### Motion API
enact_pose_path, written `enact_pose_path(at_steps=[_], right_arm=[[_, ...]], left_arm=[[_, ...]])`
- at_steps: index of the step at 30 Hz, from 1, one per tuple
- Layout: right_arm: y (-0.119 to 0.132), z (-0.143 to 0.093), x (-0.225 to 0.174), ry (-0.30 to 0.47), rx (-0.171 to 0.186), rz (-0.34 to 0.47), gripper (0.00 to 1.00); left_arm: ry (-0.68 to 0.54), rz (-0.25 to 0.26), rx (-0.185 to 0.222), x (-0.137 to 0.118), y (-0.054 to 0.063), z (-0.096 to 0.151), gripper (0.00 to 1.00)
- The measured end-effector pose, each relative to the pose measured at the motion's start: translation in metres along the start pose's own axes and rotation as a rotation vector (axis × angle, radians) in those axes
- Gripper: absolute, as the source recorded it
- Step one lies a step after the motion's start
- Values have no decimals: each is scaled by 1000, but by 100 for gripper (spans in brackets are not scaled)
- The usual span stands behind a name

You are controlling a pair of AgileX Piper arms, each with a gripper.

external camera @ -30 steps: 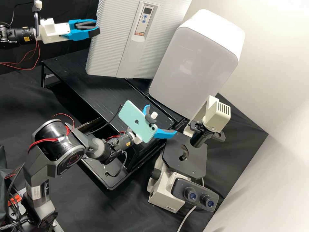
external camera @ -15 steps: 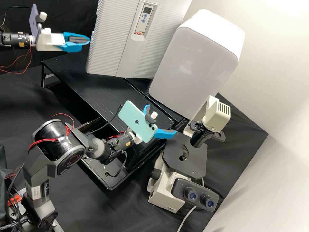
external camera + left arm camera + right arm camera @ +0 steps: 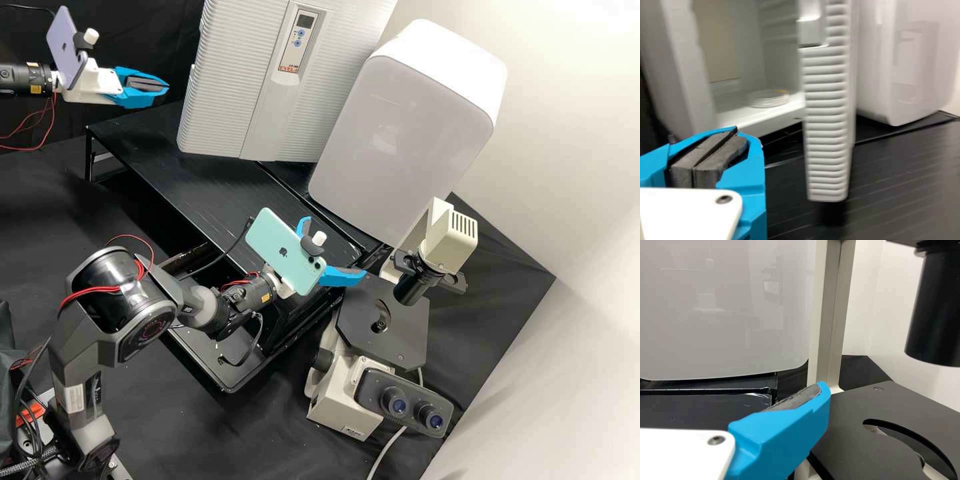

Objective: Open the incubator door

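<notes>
we have a way into the incubator [image 3: 748, 45] through the gap between its side wall [image 3: 680, 65] and the open, ribbed door [image 3: 825, 115]; that door blocks us from the white cabinet [image 3: 407, 127] side, and a round dish [image 3: 768, 98] sits low inside.

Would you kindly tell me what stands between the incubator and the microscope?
A white cabinet with a round-cornered grey front stands between the incubator and the microscope, as the high view shows.
</notes>
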Motion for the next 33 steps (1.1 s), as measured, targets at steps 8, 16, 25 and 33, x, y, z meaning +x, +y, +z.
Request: enact_pose_path(at_steps=[8,16,25,33], right_arm=[[0,0,0,0,0,0,100],[0,0,0,0,0,0,100],[0,0,0,0,0,0,100],[0,0,0,0,0,0,100]], left_arm=[[69,22,-15,-4,1,-13,0],[120,24,-20,16,0,-25,0],[56,12,1,45,1,-13,0],[-54,13,8,53,4,16,0]])
